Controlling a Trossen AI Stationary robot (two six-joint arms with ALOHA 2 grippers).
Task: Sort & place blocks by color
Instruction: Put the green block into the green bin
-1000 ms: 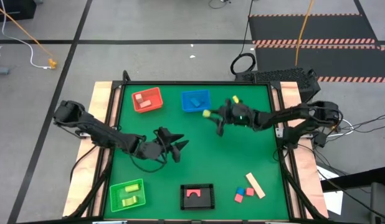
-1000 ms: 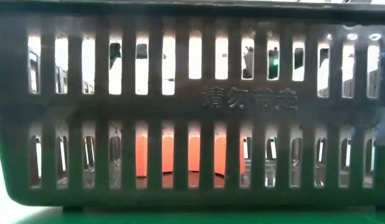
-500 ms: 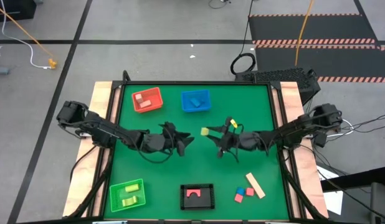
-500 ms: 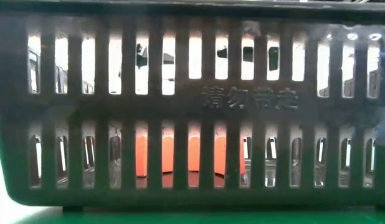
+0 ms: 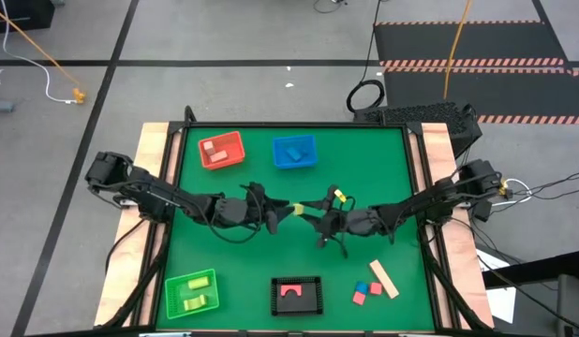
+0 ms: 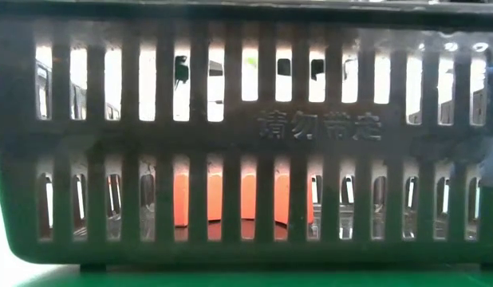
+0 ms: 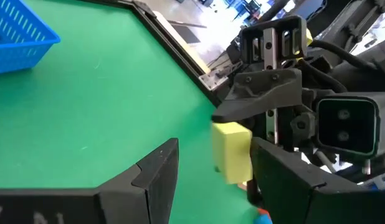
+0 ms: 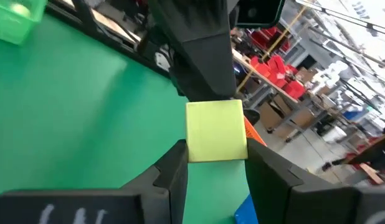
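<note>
Both pincers met over green table (image 5: 224,271).

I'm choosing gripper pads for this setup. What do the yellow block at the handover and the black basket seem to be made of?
The yellow block looks like painted wood: flat matte faces, crisp edges, though the paint hides any grain. The black basket looks like moulded plastic: even slotted walls, characters raised on its side and a slight sheen.

Both arms stretched inward, meeting over the worktop (image 5: 224,271) centre, left end effector (image 5: 283,212) spread open, right end effector (image 5: 308,210) clamped, tips nearly touching
</note>
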